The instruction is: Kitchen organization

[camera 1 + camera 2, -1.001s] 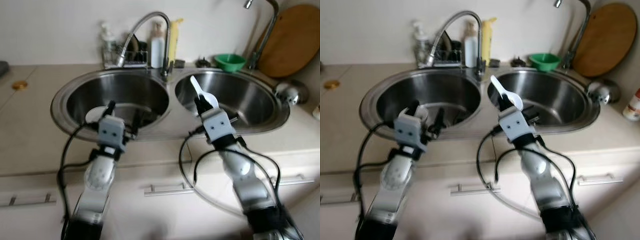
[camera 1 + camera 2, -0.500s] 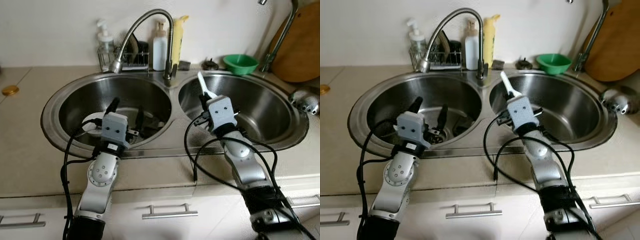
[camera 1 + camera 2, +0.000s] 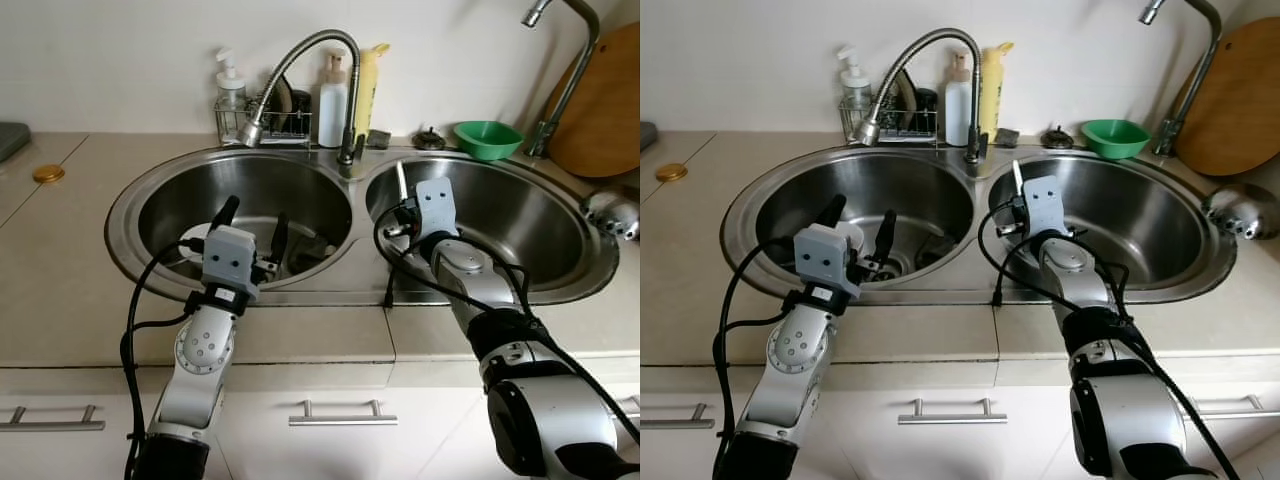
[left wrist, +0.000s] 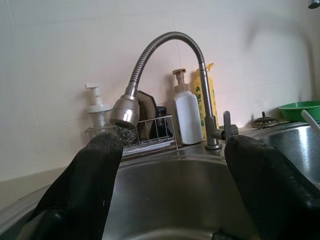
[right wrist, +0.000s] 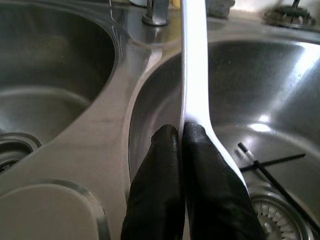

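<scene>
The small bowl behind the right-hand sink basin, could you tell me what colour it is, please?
Green; the bowl shows best in the left eye view.

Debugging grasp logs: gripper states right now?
Left gripper: open, empty, over the left sink basin.
Right gripper: shut on the white utensil.

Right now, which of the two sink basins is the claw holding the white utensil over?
The right basin, the one nearest the green bowl. The right claw grips the white utensil over its inner edge; the left claw hangs open over the left basin.

Cutting board — right edge cropped
</scene>
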You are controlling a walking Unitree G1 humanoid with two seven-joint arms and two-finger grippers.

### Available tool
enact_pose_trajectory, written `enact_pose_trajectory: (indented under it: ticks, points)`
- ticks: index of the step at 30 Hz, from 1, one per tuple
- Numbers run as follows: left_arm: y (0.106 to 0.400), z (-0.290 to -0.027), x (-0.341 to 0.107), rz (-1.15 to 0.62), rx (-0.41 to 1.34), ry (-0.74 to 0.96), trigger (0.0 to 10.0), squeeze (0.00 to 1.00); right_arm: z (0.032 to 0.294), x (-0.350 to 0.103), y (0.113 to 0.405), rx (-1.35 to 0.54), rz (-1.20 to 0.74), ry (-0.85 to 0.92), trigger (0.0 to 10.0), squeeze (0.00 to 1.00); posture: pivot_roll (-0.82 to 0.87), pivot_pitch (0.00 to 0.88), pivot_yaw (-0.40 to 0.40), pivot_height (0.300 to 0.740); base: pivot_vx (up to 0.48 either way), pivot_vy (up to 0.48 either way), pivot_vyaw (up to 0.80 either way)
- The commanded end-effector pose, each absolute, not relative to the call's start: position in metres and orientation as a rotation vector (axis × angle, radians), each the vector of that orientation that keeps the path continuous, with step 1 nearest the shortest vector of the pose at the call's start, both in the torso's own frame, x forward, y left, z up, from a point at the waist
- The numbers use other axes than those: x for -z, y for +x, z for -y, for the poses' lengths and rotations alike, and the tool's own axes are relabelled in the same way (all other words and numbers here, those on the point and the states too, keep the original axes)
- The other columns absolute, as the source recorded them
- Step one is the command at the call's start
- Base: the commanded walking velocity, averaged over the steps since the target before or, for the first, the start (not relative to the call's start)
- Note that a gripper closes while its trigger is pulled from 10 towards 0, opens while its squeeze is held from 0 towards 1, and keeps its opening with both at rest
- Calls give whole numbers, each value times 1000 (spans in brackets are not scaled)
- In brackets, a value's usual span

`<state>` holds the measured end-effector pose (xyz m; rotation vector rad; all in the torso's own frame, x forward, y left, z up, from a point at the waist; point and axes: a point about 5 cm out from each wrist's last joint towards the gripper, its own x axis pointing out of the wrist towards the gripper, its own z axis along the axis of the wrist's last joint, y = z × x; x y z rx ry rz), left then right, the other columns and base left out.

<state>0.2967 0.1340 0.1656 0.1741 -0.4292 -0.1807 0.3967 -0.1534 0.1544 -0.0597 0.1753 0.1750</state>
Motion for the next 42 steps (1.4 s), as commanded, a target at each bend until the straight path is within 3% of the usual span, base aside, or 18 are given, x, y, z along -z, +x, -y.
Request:
enact_pose_trajectory:
  ticks: [1,16,24,25,26,42]
  points:
    - [295,-133,-168,440,190,185,10000,0,160,-165,402,-146,-159,-9,10000,1000,124,0,-44,740,0,0,0]
    - [296,-128,-165,424,208,179,10000,0,171,-180,403,-111,-44,24,10000,1000,106,0,-32,740,0,0,0]
    - [294,-127,-166,423,215,145,10000,0,158,-217,392,-105,237,182,10000,1000,104,0,-34,740,0,0,0]
    - [294,-127,-166,421,215,141,10000,0,155,-219,390,-115,254,182,10000,373,104,0,-34,740,0,0,0]
    - [294,-126,-166,422,221,141,10000,0,152,-221,387,-123,279,177,10000,0,104,0,-32,740,0,364,0]
    - [291,-122,-172,455,251,150,10000,0,123,-205,351,-201,324,98,10000,0,99,0,-33,740,0,458,0]
